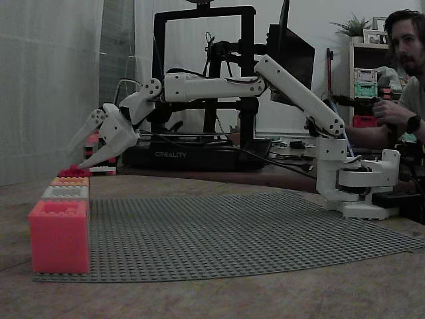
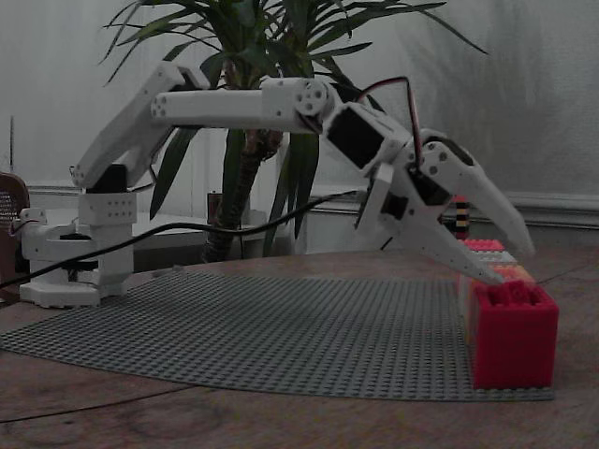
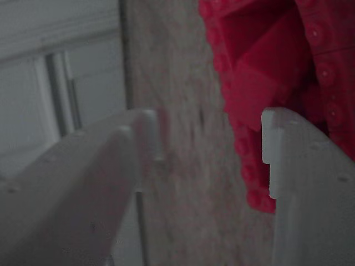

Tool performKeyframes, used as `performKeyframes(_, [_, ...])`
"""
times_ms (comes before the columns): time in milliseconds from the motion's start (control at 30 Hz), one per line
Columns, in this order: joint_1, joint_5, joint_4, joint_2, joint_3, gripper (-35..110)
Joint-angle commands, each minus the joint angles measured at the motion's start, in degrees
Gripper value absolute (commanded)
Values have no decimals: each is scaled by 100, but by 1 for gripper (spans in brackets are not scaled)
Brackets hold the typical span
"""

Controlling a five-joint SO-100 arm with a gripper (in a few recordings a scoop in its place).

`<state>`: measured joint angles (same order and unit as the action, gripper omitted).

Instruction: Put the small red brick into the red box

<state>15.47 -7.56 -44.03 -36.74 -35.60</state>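
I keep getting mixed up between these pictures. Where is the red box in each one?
In a fixed view: red box is at the left, far behind the pink box.
In a fixed view: lower right, nearest the camera.
Wrist view: upper right.
Shared landmark: the white fingers, tips right by it.

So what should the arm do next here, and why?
Probably lift the gripper clear: its jaws stand open and empty above the red box, and a red block that looks like the small red brick lies inside.
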Motion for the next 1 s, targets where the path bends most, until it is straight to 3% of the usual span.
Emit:
performKeyframes(0, [114, 18, -132, -1011, 396, 4])
performKeyframes(267, [-70, -387, -571, -3779, -1327, 0])
performKeyframes(667, [-773, -1187, -580, -8183, -7356, 1])
performKeyframes(967, [-1521, -396, -826, -11057, -11479, 3])
